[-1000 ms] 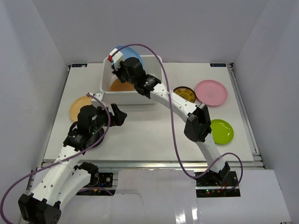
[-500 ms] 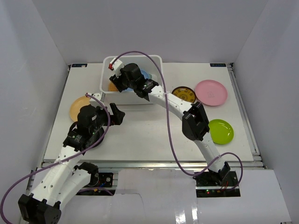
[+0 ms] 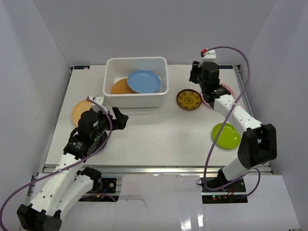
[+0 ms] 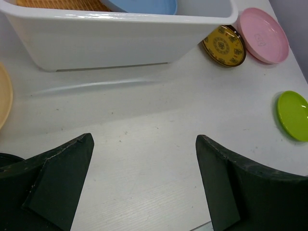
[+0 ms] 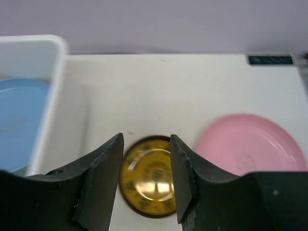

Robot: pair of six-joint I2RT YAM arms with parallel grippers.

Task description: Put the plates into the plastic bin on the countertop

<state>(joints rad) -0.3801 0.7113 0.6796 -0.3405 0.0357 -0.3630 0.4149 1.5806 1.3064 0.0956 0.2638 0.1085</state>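
Observation:
The white plastic bin (image 3: 136,97) stands at the back of the countertop (image 3: 159,139). A round blue plate (image 3: 144,81) lies in it, partly over a woven tan plate (image 3: 119,87). My right gripper (image 3: 194,73) is open and empty; in the right wrist view (image 5: 146,142) its fingers hang above the patterned yellow-brown plate (image 5: 149,187), apart from it. That plate (image 3: 188,99) lies right of the bin. My left gripper (image 3: 120,118) is open and empty in front of the bin (image 4: 120,33), well above bare tabletop (image 4: 144,187).
A pink plate (image 3: 226,92) lies partly under the right arm and a lime green plate (image 3: 226,135) at the right. An orange plate (image 3: 81,109) lies left of the bin, by the left arm. White walls close in the sides and back.
The right gripper has let go of the blue plate, which now lies in the bin, and has swung right to above the patterned plate. The left arm has hardly moved.

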